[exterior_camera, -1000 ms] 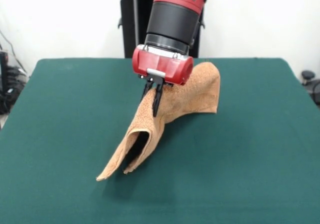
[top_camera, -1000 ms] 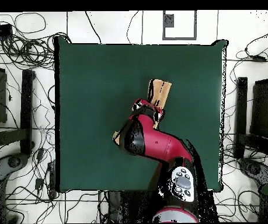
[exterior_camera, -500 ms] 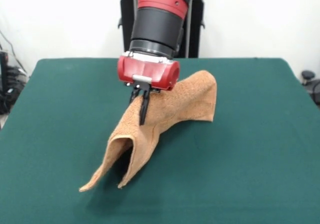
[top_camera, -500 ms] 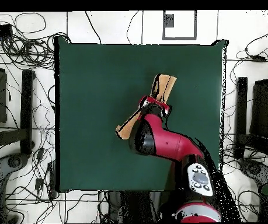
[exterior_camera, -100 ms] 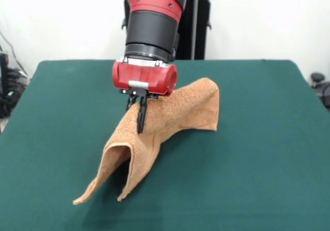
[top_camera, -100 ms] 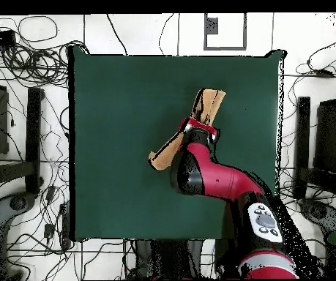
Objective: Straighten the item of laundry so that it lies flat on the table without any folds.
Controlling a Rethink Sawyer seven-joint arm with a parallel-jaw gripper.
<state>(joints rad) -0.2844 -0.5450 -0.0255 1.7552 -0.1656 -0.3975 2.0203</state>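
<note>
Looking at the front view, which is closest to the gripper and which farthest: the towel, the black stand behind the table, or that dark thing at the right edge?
1. The towel: the gripper pinches its raised fold.
2. The black stand: behind the table, up and right of the gripper.
3. The dark object: beyond the table's right side, farthest.

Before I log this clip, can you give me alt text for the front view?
A red and black robot arm's gripper, jaws shut, pinches an orange-tan towel along its raised middle, holding it up like a tent over a dark green table. One end of the towel trails down to the table at the picture's lower left; the other droops at the right.
</note>
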